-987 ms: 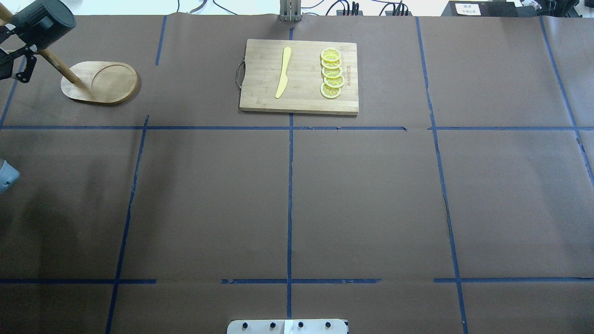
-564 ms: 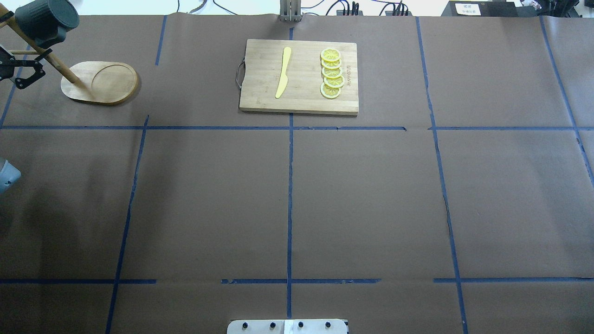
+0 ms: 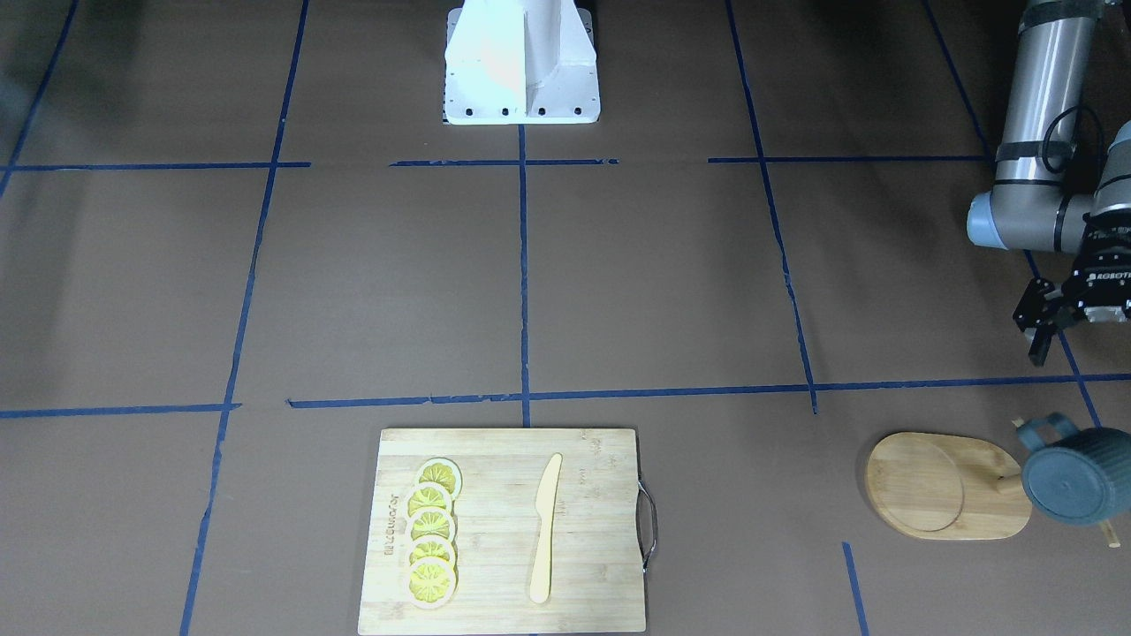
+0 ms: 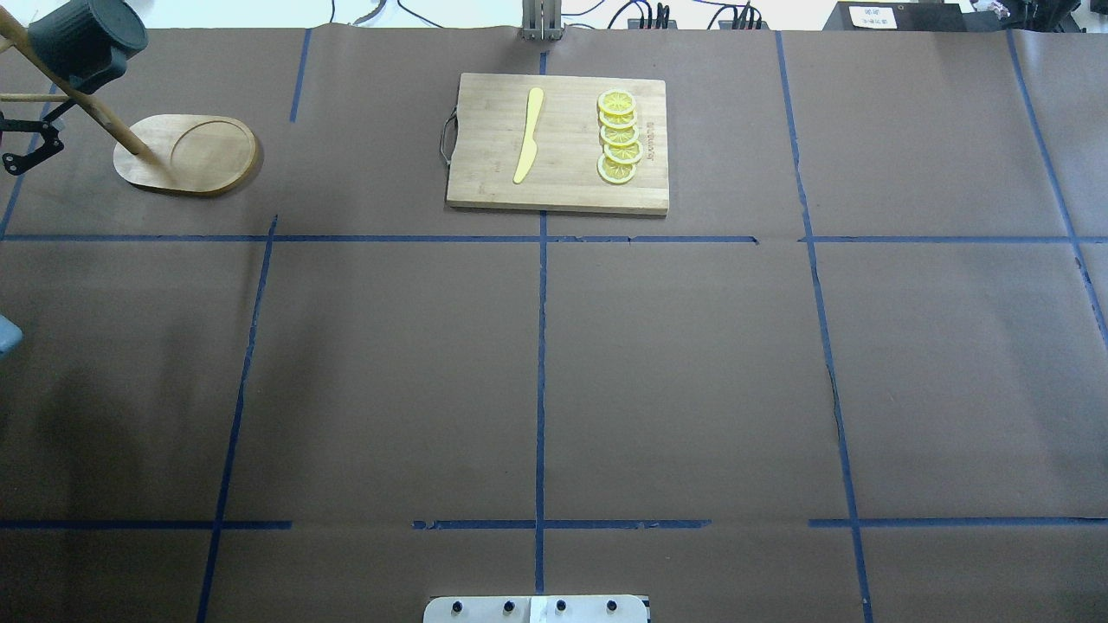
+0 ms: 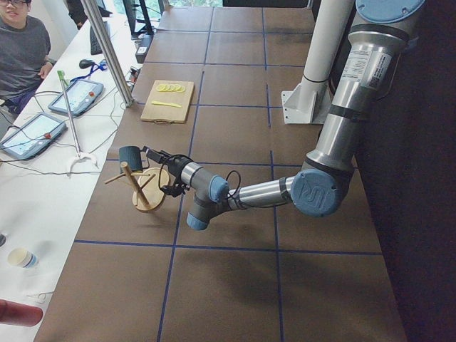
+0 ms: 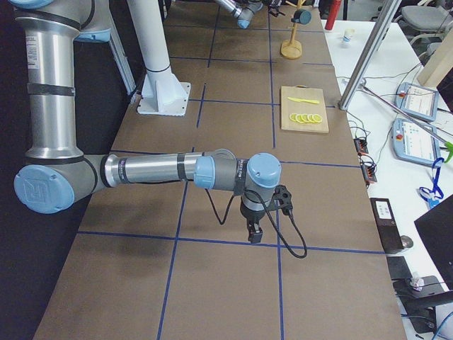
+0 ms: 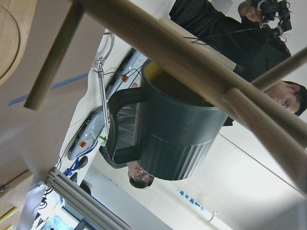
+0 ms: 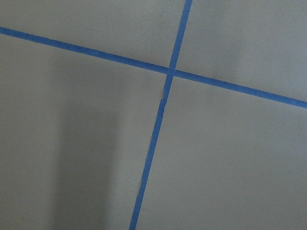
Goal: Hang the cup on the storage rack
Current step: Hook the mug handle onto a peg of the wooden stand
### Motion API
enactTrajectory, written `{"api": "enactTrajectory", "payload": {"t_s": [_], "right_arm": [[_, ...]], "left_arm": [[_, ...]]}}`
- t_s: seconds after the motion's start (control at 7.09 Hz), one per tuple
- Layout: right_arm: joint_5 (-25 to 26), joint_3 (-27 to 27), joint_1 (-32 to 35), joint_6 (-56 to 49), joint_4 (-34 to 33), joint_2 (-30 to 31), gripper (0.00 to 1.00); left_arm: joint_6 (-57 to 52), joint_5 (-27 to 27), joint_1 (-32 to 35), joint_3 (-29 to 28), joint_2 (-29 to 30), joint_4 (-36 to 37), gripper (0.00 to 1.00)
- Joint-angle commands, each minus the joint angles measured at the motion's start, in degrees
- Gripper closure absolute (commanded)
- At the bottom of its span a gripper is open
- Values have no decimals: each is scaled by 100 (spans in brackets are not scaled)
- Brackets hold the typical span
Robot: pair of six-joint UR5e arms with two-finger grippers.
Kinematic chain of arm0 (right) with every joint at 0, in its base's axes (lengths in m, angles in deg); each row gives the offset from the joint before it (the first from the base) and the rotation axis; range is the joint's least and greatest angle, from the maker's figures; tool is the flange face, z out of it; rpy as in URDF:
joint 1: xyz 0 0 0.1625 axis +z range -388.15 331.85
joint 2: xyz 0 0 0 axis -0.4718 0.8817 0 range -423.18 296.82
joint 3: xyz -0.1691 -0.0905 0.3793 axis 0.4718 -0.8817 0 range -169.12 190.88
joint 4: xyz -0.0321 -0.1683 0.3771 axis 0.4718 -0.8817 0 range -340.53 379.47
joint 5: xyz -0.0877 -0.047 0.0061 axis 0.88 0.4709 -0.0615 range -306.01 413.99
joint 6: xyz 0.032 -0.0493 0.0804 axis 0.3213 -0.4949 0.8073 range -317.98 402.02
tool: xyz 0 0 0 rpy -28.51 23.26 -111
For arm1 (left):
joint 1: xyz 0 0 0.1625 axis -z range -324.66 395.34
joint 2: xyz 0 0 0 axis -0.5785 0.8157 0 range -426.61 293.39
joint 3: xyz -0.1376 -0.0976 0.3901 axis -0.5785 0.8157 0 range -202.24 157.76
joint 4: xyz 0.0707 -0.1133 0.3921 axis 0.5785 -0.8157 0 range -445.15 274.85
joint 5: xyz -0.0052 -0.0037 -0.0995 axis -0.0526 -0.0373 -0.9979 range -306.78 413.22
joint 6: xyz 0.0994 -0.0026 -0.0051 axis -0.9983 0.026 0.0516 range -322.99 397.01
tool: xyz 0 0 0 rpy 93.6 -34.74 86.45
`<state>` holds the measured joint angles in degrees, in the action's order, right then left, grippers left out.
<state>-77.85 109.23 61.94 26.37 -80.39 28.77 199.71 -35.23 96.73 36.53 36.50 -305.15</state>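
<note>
The dark teal ribbed cup (image 4: pixel 82 39) sits upside down over a peg of the bamboo storage rack (image 4: pixel 195 154) at the far left of the table. It also shows in the front view (image 3: pixel 1074 477) and, close up, in the left wrist view (image 7: pixel 177 129), with the rack's pegs (image 7: pixel 168 48) crossing in front of it. My left gripper (image 3: pixel 1074 340) is open and empty, a short way from the rack, touching neither rack nor cup. My right gripper (image 6: pixel 255 230) hovers high over bare table far from the rack. It is open.
A wooden cutting board (image 4: pixel 485 138) with a yellow knife (image 4: pixel 529 134) and several lemon slices (image 4: pixel 619 138) lies at the back middle. The robot base (image 3: pixel 521 62) stands at the near edge. An operator (image 5: pixel 21 50) sits past the table's far side.
My left gripper has drawn back from the rack toward the left edge of the overhead view. The cup has stayed on the peg.
</note>
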Motion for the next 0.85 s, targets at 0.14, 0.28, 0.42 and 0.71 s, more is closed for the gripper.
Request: {"api": "enactTrajectory", "payload": {"t_s": [0.14,0.28,0.42,0.71], "right_arm": [[0,-9,0,0,1,16,0],[0,-9,0,0,1,16,0],[0,-9,0,0,-7,25,0],[0,-9,0,0,-8,42,0]], "left_arm": [[-1060,-827,214,1607,-1203,-35,0],[-2109,-1354,442,1855,-1397,-17,0],[-3451,-1855,514,1953,-1503,35,0],[-6131,-2664,541,1945,-1706,613,0]]}}
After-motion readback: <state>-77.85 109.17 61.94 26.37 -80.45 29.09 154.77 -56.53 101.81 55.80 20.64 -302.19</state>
